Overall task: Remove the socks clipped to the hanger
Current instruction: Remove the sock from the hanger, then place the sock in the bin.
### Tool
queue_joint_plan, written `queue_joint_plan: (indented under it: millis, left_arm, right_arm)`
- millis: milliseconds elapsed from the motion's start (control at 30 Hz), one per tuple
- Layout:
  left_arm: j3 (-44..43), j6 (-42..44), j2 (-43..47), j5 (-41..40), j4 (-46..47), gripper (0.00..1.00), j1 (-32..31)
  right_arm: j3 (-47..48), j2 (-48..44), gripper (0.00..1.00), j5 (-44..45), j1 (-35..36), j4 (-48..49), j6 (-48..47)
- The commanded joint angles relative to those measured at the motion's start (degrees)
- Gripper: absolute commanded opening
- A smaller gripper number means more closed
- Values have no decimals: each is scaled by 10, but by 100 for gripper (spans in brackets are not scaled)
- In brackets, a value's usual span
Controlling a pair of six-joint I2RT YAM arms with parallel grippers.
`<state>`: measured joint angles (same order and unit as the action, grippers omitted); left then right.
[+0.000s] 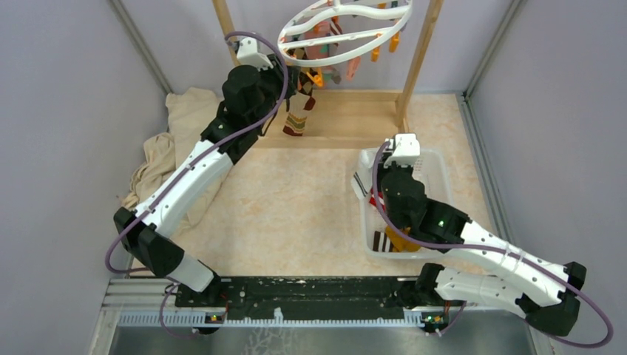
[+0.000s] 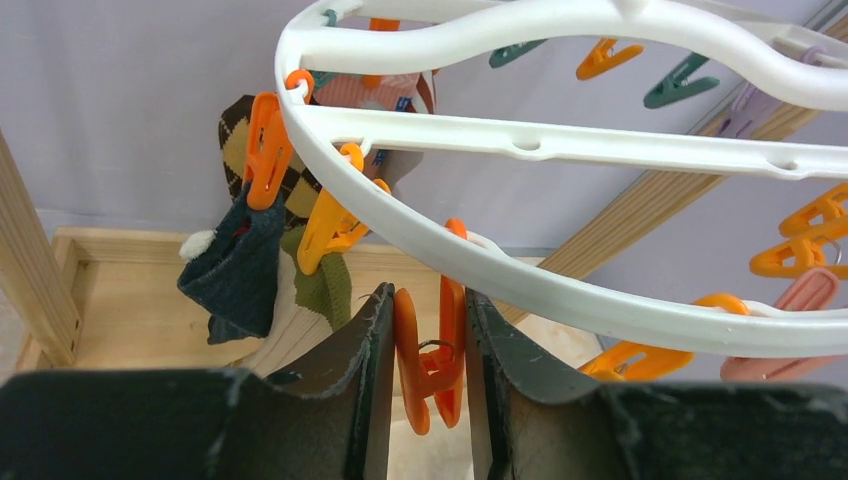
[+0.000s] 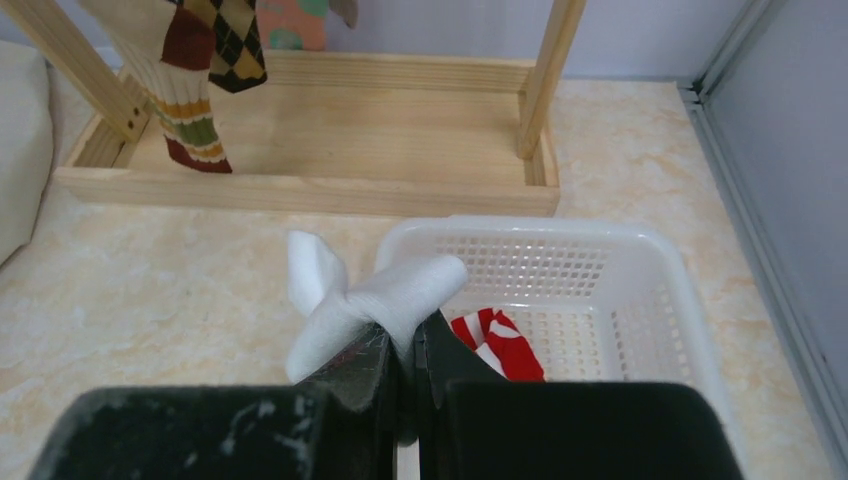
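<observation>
The white ring hanger [image 1: 344, 29] hangs from the wooden frame, with orange and teal clips. My left gripper [image 2: 428, 330] is shut on one orange clip [image 2: 432, 355] under the ring [image 2: 560, 145], a finger on each side. No sock shows in that clip. Next to it, a navy sock [image 2: 235, 270], a brown argyle sock [image 2: 235, 125] and an olive-striped sock [image 2: 322, 290] hang from other clips. My right gripper [image 3: 403, 340] is shut on a white sock [image 3: 370, 295] over the left rim of the white basket [image 3: 640, 300]. A red-white striped sock [image 3: 500, 345] lies in the basket.
The wooden frame's base [image 1: 347, 118] and posts [image 1: 418, 59] stand at the back. A beige cloth [image 1: 170, 148] lies bunched at the left. The basket [image 1: 436, 159] sits right of centre, with a mustard sock [image 1: 403, 240] inside. Grey walls close both sides.
</observation>
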<state>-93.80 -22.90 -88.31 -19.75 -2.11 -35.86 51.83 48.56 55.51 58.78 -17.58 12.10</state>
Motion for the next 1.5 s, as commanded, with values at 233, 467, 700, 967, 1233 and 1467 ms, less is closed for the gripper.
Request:
queue_joint_plan:
  millis: [233,467,700,967,1233,1467]
  left_arm:
    - [59,15,31,66,-10,1,3]
    - [69,29,37,111,-22,4,3]
    - [59,49,47,148,-36,13,3]
    - [56,52,47,203,-39,15,3]
    - [31,48,27,280,-47,25,2]
    - [33,64,37,313,-59,65,2]
  right_arm:
    - [85,-20,0,99,6,-115,14]
    - [59,1,0,85,-20,-163,76]
    - [-32,13,0,-52,-124,-118,121]
    - [-134,57,10,-175,-194,-18,147]
    - [-130,63,57,-192,-200,-4,126]
    - [-118,-8,78,-231,-200,8,70]
